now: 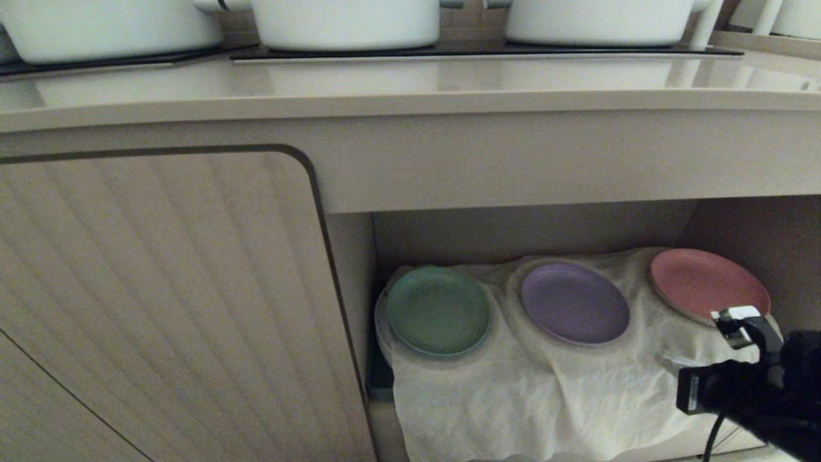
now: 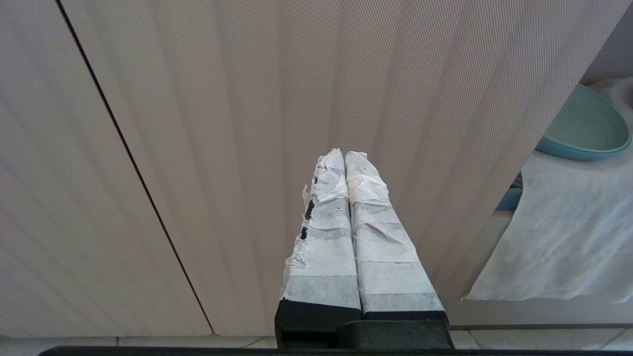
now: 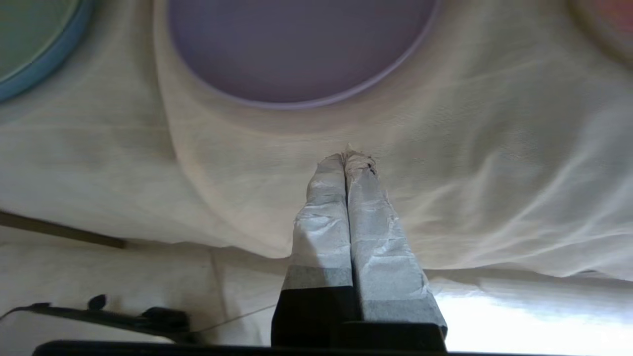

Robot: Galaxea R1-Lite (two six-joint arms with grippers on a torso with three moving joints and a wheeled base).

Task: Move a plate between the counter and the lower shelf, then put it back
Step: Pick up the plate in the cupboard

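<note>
The plate lay flat on the white cloth in the lower shelf, at the centre of a row of three. The green plate sat at its 9 o'clock and the pink plate at its 3 o'clock, each apart from it. The counter above carried white pots on its hob.

The right gripper hovered over the cloth just short of the plate's near rim, at the plate's 4 o'clock in the head view, with its taped fingers pressed together and nothing between them. The left gripper was likewise closed and empty, parked facing the cabinet door.

The plate appeared rigid, light and matte, so probably not very slippery, and possibly breakable if dropped. The low raised rim at 6 o'clock was the likely hold point. The soft cloth beneath could bunch or be pinched along with the rim.
</note>
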